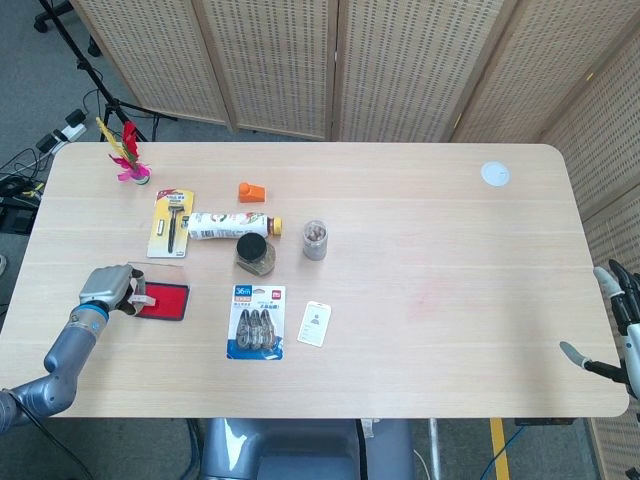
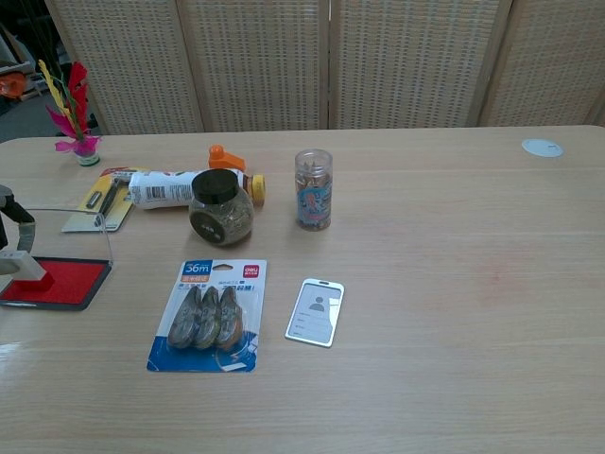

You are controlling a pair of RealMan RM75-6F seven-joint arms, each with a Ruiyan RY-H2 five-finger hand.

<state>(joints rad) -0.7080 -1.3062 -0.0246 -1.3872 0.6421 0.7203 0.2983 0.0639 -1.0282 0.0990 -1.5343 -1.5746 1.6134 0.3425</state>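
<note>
My left hand (image 1: pixel 108 287) lies at the table's front left with its fingers curled in, at the left end of a red ink pad (image 1: pixel 165 301). In the chest view only its fingers (image 2: pixel 11 248) show at the frame's edge, a white stamp under them resting on the red ink pad (image 2: pixel 57 282), whose clear lid stands open behind. The hand grips the stamp. My right hand (image 1: pixel 618 325) hangs off the table's right edge with fingers spread, holding nothing and far from every object.
Right of the pad lie a blue tape pack (image 1: pixel 257 321) and a white card (image 1: pixel 314 323). Behind them are a dark-lidded jar (image 1: pixel 253 253), a small clear bottle (image 1: pixel 315 240), a white bottle on its side (image 1: pixel 225 225), a razor pack (image 1: pixel 171 223), an orange piece (image 1: pixel 251 191) and a feather shuttlecock (image 1: pixel 128 160). A white disc (image 1: pixel 494 174) sits far right.
</note>
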